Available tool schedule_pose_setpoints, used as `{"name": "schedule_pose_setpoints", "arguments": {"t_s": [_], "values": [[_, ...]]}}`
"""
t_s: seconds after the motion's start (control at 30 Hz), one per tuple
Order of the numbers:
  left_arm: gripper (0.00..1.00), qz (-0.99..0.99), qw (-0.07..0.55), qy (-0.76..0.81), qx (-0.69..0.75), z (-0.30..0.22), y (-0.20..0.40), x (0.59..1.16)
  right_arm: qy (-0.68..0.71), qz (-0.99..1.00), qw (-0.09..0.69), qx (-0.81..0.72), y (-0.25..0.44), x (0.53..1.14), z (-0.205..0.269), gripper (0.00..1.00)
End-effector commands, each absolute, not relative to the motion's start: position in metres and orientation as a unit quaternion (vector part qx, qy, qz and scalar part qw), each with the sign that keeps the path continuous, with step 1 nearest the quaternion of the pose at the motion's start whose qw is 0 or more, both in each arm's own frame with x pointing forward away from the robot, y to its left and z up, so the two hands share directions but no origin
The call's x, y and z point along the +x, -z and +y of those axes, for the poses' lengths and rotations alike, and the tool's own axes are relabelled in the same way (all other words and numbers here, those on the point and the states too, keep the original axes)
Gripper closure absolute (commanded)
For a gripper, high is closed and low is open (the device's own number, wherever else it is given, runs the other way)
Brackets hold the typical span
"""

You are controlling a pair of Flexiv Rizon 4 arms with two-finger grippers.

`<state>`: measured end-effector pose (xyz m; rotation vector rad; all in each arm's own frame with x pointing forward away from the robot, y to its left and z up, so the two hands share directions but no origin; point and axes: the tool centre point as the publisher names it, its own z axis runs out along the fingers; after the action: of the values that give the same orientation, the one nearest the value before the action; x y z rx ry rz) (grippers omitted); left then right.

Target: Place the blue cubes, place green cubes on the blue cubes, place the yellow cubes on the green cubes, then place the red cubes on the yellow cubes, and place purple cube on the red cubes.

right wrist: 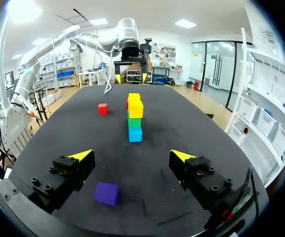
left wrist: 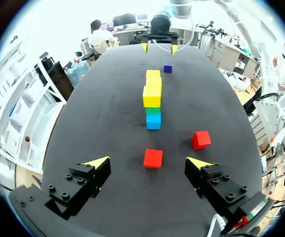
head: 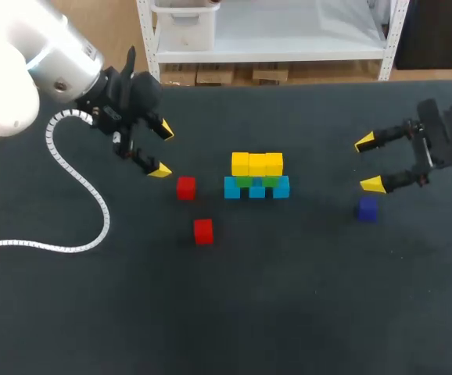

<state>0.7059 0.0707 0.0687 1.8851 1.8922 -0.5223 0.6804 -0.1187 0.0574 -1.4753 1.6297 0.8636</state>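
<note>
The left gripper (left wrist: pixel 149 163) hangs with its fingers well apart and nothing between them, and a red cube (left wrist: pixel 153 158) lies on the table (head: pixel 288 297) in line with the gap, untouched. A second red cube (left wrist: pixel 200 139) sits off beside one finger, a little farther out. Beyond both stands the stack: blue cubes (head: pixel 257 188) at the base, green cubes (head: pixel 244 181) on them, yellow cubes (head: pixel 257 164) in a row on top, with no red on it yet. The right gripper (right wrist: pixel 131 155) also has its fingers spread and empty, and the purple cube (right wrist: pixel 106 193) rests on the table under it, nearer one finger than the other. The red cube looks small, rigid and light, with flat, smooth sides and sharp edges, so I judge it will not deform but could twist or slide out if pinched on a corner. The best hold is probably on two opposite flat faces, fingers square to them and low enough to catch the middle of each face, with the top face left free. A light squeeze should do. Because the yellow row is narrow and only loosely stacked, the cube likely needs setting down gently and level, or the cubes under it may shift.
</note>
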Motion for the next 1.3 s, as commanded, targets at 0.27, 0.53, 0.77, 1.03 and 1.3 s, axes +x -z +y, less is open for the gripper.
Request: {"name": "schedule_pose_setpoints", "arguments": {"t_s": [0.27,0.53,0.77,1.03,1.3], "values": [[0.00,0.668,0.198,0.201,0.688,0.055,-0.035,0.705,-0.339,0.638,0.380,-0.578,-0.056,0.681,-0.118,0.00],[0.00,0.661,0.194,0.210,0.693,0.047,-0.024,0.703,-0.339,0.638,0.380,-0.578,-0.056,0.681,-0.118,0.00],[0.00,0.659,0.193,0.219,0.693,0.040,-0.016,0.695,-0.339,0.638,0.380,-0.578,-0.056,0.681,-0.118,0.00],[0.00,0.663,0.199,0.221,0.688,0.044,-0.008,0.696,-0.339,0.638,0.380,-0.578,-0.056,0.681,-0.118,0.00],[0.09,0.664,0.201,0.220,0.685,0.047,-0.004,0.696,-0.339,0.638,0.380,-0.578,-0.056,0.681,-0.118,0.00]]}}
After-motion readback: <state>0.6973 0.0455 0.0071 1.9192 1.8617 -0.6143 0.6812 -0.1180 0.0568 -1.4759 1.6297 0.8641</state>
